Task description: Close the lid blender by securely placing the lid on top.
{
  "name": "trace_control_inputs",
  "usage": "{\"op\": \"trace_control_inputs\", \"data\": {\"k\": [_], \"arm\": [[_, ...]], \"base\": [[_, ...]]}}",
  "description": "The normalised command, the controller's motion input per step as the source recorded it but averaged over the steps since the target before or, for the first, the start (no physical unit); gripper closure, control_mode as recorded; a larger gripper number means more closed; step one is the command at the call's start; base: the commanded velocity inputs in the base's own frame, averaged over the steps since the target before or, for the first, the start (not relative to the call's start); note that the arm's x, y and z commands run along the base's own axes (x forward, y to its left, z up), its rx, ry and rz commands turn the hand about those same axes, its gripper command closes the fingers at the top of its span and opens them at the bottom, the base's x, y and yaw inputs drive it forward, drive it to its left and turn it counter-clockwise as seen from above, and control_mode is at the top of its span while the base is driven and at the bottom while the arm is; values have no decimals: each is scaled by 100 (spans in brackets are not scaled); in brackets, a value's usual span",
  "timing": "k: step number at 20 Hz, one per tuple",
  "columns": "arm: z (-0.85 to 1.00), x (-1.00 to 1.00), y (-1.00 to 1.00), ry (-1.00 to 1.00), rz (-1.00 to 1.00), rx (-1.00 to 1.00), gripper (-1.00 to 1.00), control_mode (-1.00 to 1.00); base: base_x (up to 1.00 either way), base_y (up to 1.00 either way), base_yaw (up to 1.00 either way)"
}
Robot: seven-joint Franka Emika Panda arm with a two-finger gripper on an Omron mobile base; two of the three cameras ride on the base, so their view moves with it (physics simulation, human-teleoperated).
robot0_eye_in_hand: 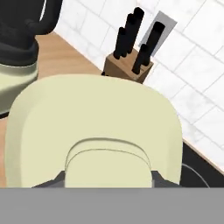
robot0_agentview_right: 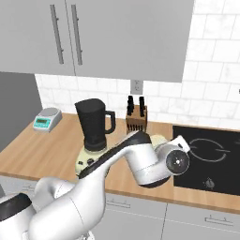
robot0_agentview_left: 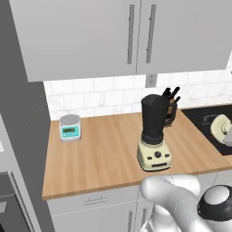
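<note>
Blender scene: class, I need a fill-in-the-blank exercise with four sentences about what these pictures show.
1. The blender stands on the wooden ____.
2. The blender's jar has no ____ on it.
3. The digital scale sits to the blender's ____ in the left base view.
4. The knife block stands against the tiled ____.

Missing words: counter; lid; left; wall

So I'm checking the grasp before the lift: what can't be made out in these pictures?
- Hand view: the tool's fingertips are hidden by the lid, so whether they are closed on it cannot be told.
- Left base view: the lid is cut off by the right edge.
- Right base view: the arm covers the blender base and most of the lid.
</note>
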Motion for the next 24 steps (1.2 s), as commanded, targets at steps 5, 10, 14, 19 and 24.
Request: {"op": "trace_control_inputs", "data": {"k": [5, 10, 14, 19, 24], "arm": [[100, 0, 18, -27, -1, 0, 100, -100], [100, 4, 46, -7, -3, -8, 100, -100], [100, 23, 69, 5, -4, -13, 100, -100], [100, 29, 90, 33, -3, -16, 100, -100], [100, 29, 95, 59, 0, -23, 100, -100]], "base": [[0, 0, 0], [0, 0, 0], [0, 0, 0], [0, 0, 0], [0, 0, 0]]}}
